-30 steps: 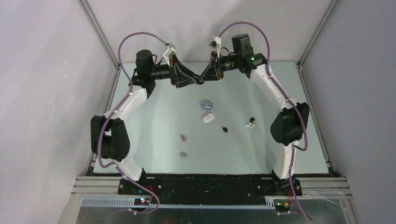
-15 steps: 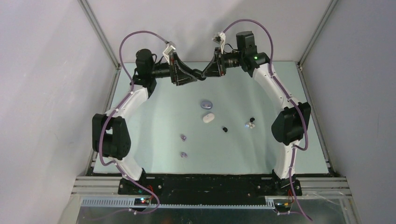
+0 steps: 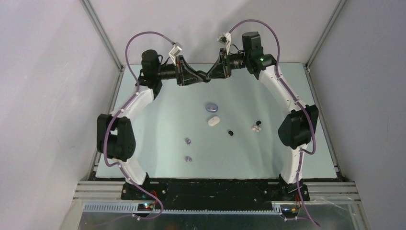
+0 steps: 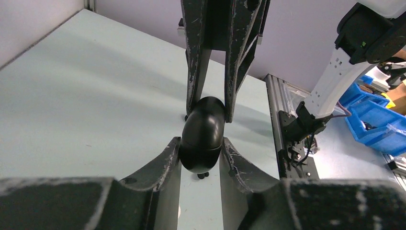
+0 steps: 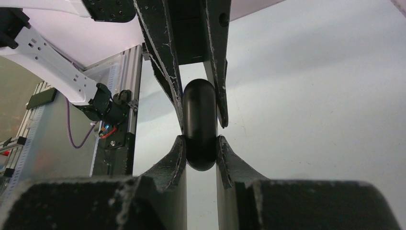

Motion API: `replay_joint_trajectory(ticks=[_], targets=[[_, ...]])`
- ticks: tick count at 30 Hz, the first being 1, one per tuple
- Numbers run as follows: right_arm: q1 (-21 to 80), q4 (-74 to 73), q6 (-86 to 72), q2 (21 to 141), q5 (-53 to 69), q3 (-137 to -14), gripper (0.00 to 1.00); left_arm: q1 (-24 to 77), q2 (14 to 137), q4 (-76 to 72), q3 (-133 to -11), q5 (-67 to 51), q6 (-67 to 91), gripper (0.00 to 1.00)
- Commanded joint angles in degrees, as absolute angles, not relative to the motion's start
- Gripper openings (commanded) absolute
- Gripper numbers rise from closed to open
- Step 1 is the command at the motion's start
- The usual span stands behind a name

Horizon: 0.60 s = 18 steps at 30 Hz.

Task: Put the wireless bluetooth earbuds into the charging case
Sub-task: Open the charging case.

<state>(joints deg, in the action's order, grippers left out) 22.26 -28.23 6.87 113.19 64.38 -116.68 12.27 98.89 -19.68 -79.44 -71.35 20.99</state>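
Black case [image 4: 203, 134] held jointly, left gripper [image 4: 201, 144] and right gripper [image 5: 200, 142] clenched on opposite ends; earbuds [image 3: 231, 132] well apart on table [image 3: 158, 120].

Pale lilac enclosure walls [image 3: 43, 96], aluminium corner posts [image 3: 101, 33], pale green tabletop [image 3: 163, 115], blue bins [image 4: 378, 122] beyond

No text, label, brand, number or sign can be read in any view.

Soft, even light from above washes the pale tabletop [image 3: 230, 158] in the top view with barely a shadow, while the wrist views show bright backgrounds, dark blurred foregrounds along the bottom edge, and a faint sheen on the black case [image 4: 203, 134], sharp mid-frame
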Motion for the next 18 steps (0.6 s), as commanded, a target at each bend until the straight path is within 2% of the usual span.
replay_joint_trajectory(ticks=[1,5,6,8,12,18], targets=[[22.1,-26.2,5.9,111.1,64.9,-116.8,0.07,12.8,99.4,-23.0,-82.7,-72.8,22.5,0.19],[22.5,-27.3,7.4,111.0,61.8,-116.7,0.30,12.8,100.1,-27.2,-82.2,-73.5,25.7,0.02],[22.6,-27.9,8.1,111.1,61.4,-116.8,0.37,12.8,100.4,-29.7,-82.0,-73.7,27.7,0.01],[22.7,-28.4,8.8,111.1,60.4,-116.7,0.43,12.8,101.0,-33.9,-81.8,-74.1,30.7,0.00],[22.7,-28.5,9.0,111.5,59.5,-117.2,0.47,12.8,101.7,-35.1,-82.1,-74.7,31.3,0.00],[21.3,-24.5,3.8,112.6,58.0,-118.3,0.46,12.8,102.0,-34.9,-82.6,-75.2,30.8,0.00]])
